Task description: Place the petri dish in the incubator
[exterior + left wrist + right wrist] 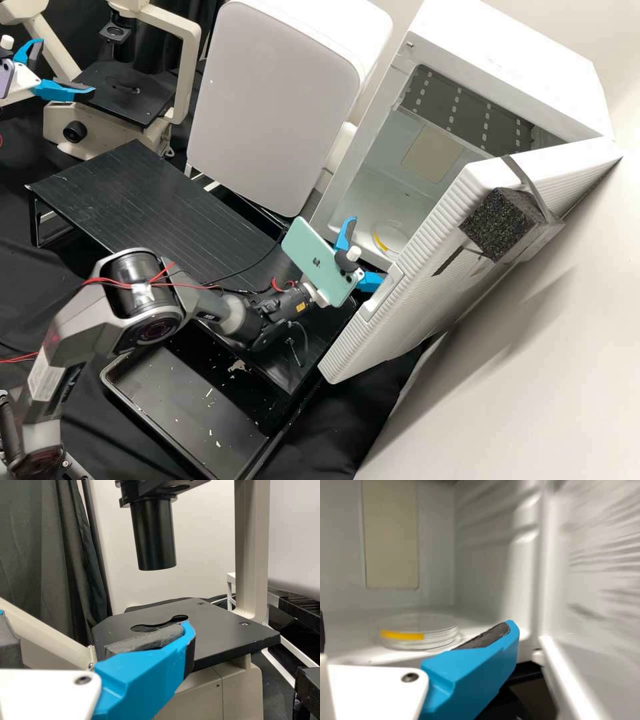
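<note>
"What's the biggest thing?"

"The white incubator (510, 73). Its door (420, 300) is wide open."

"And next?"

"A big white box with a grey face (267, 100). It stands beside the incubator."

"Then what?"

"A low black stand (133, 193) goes from near the incubator's open front to well away from it. A cream microscope (190, 73) is well apart from the incubator too. It has a flat black plate (113, 97)."

"What about that tray?"

"The black tray (180, 400) sits lower than the incubator, out in front of it. It has little white bits in it."

"Where are the robot's grippers?"

"The right gripper (368, 249) is at the incubator's open mouth, and its jaws are apart. The left gripper (63, 69) is well away from the incubator. Its jaws are apart too."

"Any smaller things?"

"A green phone (313, 260) is on the right arm, just outside the incubator's mouth. A black foam block (497, 223) is stuck on the outside of the incubator's door."

"And the petri dish (420, 632)?"

"It's inside the incubator, flat on the floor near the front. It's round and clear, with a small yellow strip (402, 635) on its side."
</note>
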